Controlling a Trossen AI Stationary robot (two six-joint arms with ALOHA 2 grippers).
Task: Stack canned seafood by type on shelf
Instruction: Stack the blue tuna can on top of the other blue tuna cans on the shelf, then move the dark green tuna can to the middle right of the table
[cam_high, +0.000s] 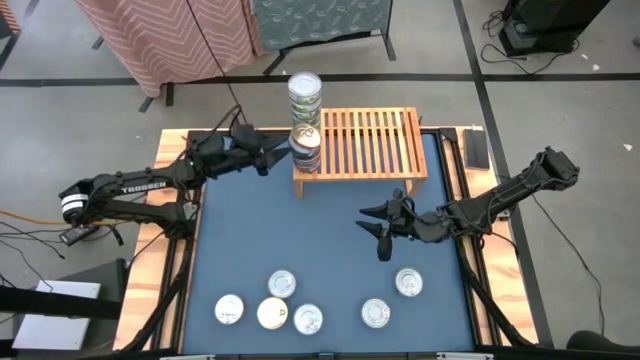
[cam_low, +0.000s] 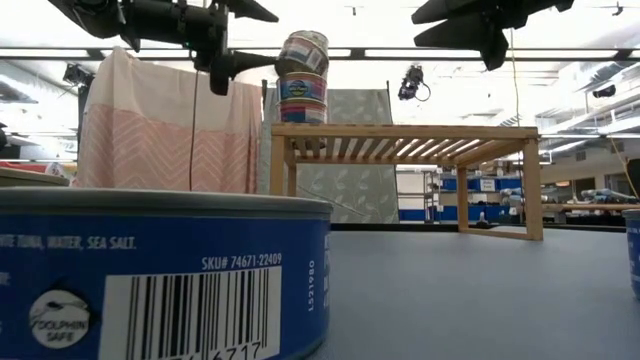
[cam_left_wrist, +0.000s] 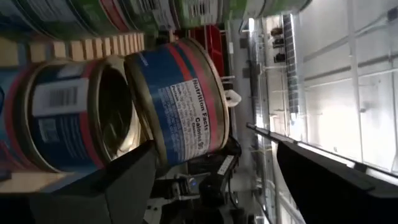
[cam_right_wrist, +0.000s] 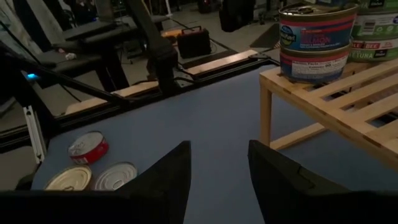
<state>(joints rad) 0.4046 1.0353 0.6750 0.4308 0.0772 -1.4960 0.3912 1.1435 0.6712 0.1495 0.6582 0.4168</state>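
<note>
L tool (cam_high: 283, 150) open, arm extended; R tool (cam_high: 380, 228) half-open, hovering.

Two dark fingers (cam_left_wrist: 118, 186) stand apart, one on each side of the frame, gripping nothing. Between them, close up, sits a blue-and-red tin (cam_left_wrist: 177, 99) showing its Nutrition Facts panel, tilted against a second tin (cam_left_wrist: 68, 115) with a barcode. Both are stacked on a third tin.

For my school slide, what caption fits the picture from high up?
Left gripper open beside stacked cans on the wooden shelf; six loose cans wait.
</note>
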